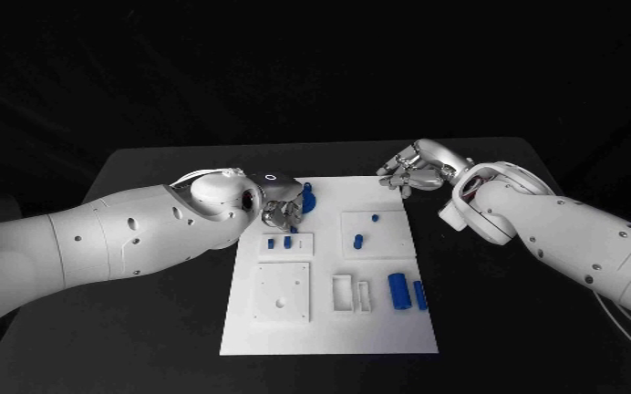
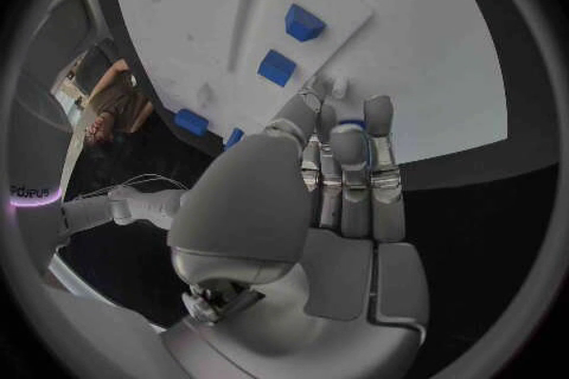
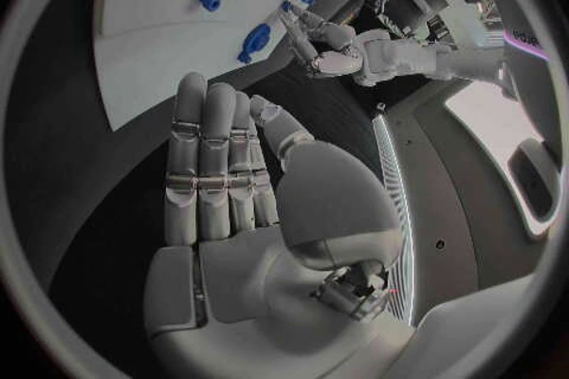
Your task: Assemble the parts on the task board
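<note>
Closest to the head camera lay the near edge of the white task board (image 1: 329,344), flat on the black table (image 1: 158,321). On that near part we saw two long blue parts (image 1: 398,286) lying side by side, next to a raised white frame (image 1: 351,292), and a white square plate (image 1: 283,292) to the left of it. Farther back, two small blue parts (image 1: 279,243) stood in a small square, and two more blue parts (image 1: 356,243) sat in the square beside it. A curved blue piece (image 1: 306,197) stood near the far left side of the board. Our left hand (image 1: 279,212) hovered over that far left part of the board, right by the curved piece, with its fingers held straight and close together in its wrist view; we could not tell if it touched or held anything. Our right hand (image 1: 410,173) hung past the far right corner of the board, fingers straight and together, holding nothing. We thought the blue parts looked small, hard and light, maybe a bit slippery, so they would slide or tip if bumped. We guessed the best way to take one was a soft pinch on its two long sides, near the middle.
</note>
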You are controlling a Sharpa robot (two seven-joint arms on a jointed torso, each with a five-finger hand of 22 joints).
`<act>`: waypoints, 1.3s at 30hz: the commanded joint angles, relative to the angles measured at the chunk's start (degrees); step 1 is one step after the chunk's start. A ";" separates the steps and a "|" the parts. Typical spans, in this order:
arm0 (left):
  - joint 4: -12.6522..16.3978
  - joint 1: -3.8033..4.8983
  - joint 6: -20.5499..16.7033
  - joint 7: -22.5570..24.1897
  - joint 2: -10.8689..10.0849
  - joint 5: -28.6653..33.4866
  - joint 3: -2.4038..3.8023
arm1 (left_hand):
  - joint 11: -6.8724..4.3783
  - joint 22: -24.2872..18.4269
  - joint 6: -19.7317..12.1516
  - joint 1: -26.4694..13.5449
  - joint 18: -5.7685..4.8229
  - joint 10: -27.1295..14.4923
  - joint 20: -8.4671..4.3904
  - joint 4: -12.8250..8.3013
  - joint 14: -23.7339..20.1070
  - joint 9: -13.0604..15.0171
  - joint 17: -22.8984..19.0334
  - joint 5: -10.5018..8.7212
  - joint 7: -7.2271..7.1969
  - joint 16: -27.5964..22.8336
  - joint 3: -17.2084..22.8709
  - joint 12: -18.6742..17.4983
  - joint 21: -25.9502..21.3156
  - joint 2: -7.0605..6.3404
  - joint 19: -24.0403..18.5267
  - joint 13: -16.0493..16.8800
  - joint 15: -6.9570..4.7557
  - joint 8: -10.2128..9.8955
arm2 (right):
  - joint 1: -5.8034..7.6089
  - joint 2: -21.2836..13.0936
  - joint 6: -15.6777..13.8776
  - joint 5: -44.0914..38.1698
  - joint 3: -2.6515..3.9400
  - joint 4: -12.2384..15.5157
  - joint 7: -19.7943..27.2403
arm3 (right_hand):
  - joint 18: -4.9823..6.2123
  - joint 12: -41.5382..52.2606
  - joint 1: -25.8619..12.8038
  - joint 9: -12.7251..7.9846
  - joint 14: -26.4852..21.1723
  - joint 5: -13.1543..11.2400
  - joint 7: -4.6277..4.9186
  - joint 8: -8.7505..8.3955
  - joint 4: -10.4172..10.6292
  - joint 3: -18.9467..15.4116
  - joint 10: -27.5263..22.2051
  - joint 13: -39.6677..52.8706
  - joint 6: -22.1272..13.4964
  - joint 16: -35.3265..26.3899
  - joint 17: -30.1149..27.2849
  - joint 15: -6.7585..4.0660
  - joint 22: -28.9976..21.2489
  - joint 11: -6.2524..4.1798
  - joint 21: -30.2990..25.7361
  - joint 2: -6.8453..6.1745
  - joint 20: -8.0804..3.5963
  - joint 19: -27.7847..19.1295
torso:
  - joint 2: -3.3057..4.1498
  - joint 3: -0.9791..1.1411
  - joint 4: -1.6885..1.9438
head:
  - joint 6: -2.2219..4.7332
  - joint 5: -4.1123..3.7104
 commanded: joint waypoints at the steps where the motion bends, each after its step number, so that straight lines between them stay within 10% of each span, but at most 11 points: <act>1: -0.15 0.03 -0.14 -0.62 0.20 -0.97 -0.01 | -0.07 1.18 0.18 0.12 -0.21 -0.64 0.20 0.38 -0.47 -0.02 0.03 0.30 -0.09 0.31 0.08 0.66 0.28 0.49 -0.23 0.07 -0.02 -0.04 | 0.01 0.00 0.69 0.44 0.05 -0.07 0.33 | -0.07 -0.34 -0.48 -0.04 -0.32 0.37 0.04 -0.18 0.15 -0.20 2.52 0.03 -0.47 0.26 -0.19 0.03 0.12 -0.23 -0.37 0.08 -0.04 -0.50 | -0.03 -0.01 0.00 | 0.10 0.04; 17: -0.77 0.01 0.63 -0.58 1.47 -0.99 -0.10 | -0.18 1.09 -0.60 -0.57 -0.33 -1.07 0.33 2.10 -0.51 -0.05 0.54 -0.17 -0.20 1.83 -0.86 3.82 0.09 -0.25 0.15 0.62 0.01 -0.07 | 0.01 0.16 0.96 0.61 0.05 -0.04 0.38 | -0.10 -0.34 -0.71 -0.04 -0.31 0.41 0.01 -0.19 0.21 -0.50 2.55 0.18 -0.52 0.35 -0.37 0.03 0.15 -0.26 -0.66 0.13 -0.02 -0.34 | 0.01 0.07 -0.04 | 0.16 -0.19; 39: -0.80 -0.01 1.58 -0.73 2.87 -3.29 -1.82 | -0.19 1.24 -1.68 -0.40 0.09 -1.24 0.61 1.96 0.00 -0.07 2.92 0.59 0.02 4.36 -0.33 8.50 1.16 -0.93 0.44 1.44 0.17 -0.10 | 0.01 0.07 0.99 0.76 0.05 0.06 0.46 | -0.16 -0.32 -0.90 -0.04 -0.35 0.56 0.00 -0.18 0.23 -0.97 2.54 0.39 -0.56 0.56 -0.61 0.02 0.21 -0.26 -1.19 0.27 -0.03 -0.04 | 0.00 -0.02 0.02 | 0.17 -0.72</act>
